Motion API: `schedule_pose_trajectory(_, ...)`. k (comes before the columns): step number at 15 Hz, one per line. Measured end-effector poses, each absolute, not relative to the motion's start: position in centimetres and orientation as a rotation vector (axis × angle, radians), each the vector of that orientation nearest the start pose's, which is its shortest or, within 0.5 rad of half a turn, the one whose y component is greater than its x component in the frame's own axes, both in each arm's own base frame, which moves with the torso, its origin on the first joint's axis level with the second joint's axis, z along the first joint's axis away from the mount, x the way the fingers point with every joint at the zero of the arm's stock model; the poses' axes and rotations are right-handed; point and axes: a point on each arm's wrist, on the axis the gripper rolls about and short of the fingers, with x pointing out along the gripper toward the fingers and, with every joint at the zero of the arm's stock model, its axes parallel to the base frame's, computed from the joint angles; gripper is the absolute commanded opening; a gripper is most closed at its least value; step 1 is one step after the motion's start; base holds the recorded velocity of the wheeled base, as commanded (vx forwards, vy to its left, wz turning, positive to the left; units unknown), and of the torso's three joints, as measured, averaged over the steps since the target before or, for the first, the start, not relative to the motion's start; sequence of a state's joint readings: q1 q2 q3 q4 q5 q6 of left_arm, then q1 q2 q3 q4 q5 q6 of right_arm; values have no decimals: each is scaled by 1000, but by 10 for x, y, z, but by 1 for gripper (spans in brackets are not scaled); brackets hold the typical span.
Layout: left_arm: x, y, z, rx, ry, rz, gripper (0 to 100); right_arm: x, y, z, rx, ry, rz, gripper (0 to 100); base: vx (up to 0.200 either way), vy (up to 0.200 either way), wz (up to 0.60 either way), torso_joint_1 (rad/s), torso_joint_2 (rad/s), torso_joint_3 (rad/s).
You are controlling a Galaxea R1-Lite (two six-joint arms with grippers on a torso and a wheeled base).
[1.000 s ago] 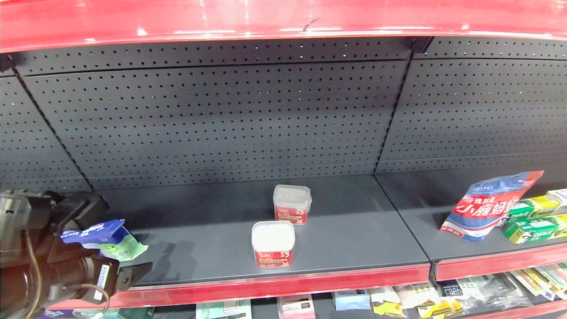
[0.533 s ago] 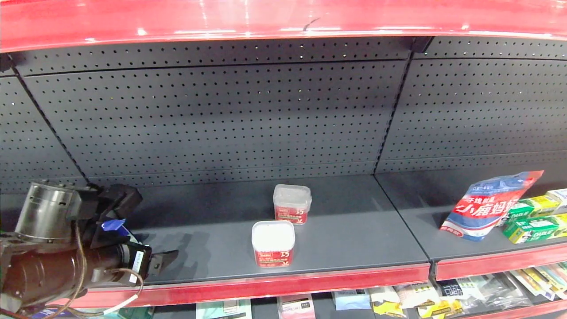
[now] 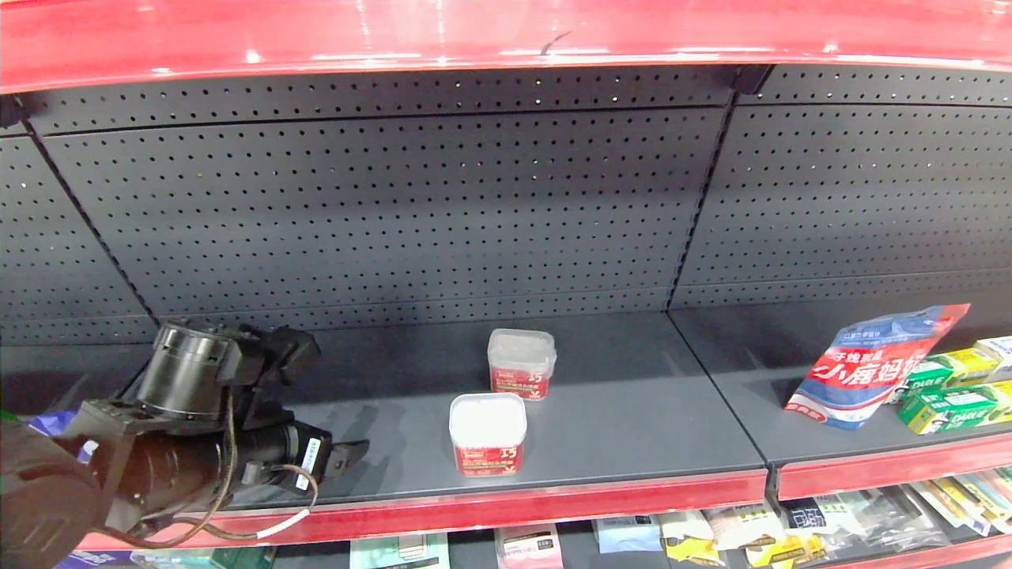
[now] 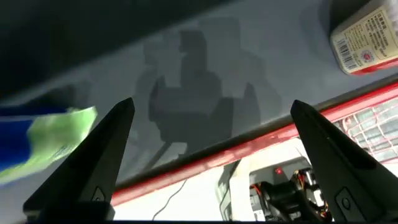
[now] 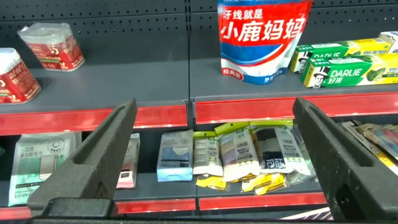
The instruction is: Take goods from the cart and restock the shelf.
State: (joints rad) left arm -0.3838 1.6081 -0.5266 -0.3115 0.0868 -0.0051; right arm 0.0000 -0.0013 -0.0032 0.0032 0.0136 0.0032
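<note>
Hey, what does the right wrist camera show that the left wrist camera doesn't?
Only the right wrist view: the blue-and-red pouch, the green boxes beside it, and packets on the lower shelf. Only the left wrist view: a blue-and-green pack lying on the shelf beside the open left gripper. Both: a red-labelled tub and the shelf's red front edge.

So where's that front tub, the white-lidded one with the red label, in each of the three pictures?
Head view: the front tub stands mid-shelf, just behind the red shelf edge.
Left wrist view: the front tub is partly cut off, close behind that red shelf edge.
Right wrist view: the front tub is cut by the picture's border, beside the rear tub.
Shared landmark: the red shelf edge.
</note>
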Motion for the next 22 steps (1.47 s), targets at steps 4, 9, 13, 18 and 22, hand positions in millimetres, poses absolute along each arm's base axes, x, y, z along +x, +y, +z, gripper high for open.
schedule_pose_trajectory(4, 239, -109, 107, 180, 741, -317, 100, -23, 0, 76, 3, -1, 13, 100, 0, 0, 0, 0, 0, 0)
schedule_pose_trajectory(9, 259, -122, 93, 190, 716, -331, 100, -23, 0, 76, 3, -1, 14, 100, 0, 0, 0, 0, 0, 0)
schedule_pose_trajectory(13, 269, -134, 80, 223, 729, -355, 100, -23, 0, 76, 3, -2, 13, 100, 0, 0, 0, 0, 0, 0)
schedule_pose_trajectory(18, 278, -146, 77, 233, 717, -376, 100, -23, 0, 76, 3, -1, 14, 100, 0, 0, 0, 0, 0, 0)
schedule_pose_trajectory(22, 280, -150, 77, 230, 699, -385, 100, -23, 0, 76, 4, -2, 14, 100, 0, 0, 0, 0, 0, 0)
